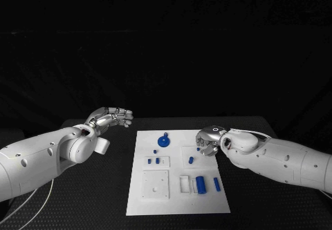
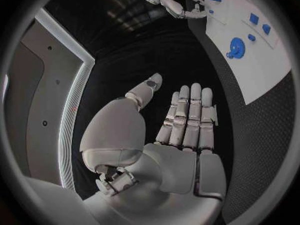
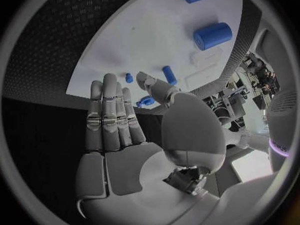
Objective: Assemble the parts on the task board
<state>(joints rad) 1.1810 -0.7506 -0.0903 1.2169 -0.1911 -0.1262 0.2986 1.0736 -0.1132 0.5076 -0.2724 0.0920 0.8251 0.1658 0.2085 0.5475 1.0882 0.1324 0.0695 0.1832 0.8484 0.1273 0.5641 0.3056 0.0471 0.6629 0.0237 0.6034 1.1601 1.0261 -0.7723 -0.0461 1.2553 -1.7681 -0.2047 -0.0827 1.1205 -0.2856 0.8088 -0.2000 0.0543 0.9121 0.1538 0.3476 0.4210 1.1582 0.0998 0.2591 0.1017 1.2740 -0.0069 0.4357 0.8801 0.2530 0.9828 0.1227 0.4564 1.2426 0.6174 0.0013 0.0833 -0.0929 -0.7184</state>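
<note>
Several small blue parts on the task board look light, hard and slippery. Pinch each around its middle. Both the left robot hand and right robot hand hold nothing, fingers apart.

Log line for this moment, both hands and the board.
left hand: open, off board | right hand: open, above board's right edge | task board: blue parts loose

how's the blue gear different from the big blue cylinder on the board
The blue gear is a flat round disc lying toward the far end of the task board; the big blue cylinder is long and thick, lying on its side toward the near end. Both are blue, and neither hand touches them.
</note>
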